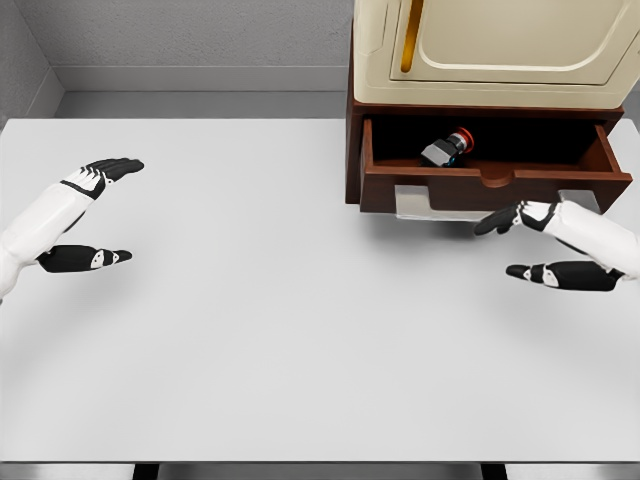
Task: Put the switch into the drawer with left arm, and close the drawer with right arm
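The switch (447,148), a small black-and-grey part with a red button, lies inside the open brown drawer (485,186) at the upper right. My right hand (515,245) hovers just in front of the drawer's front panel, fingers spread and holding nothing. Far from the drawer, at the left edge of the table, my left hand (115,212) is open and empty, thumb below the fingers.
The drawer belongs to a brown cabinet (354,150) with a cream appliance (490,50) on top, at the back right of the white table (260,320). A grey wall runs behind the table.
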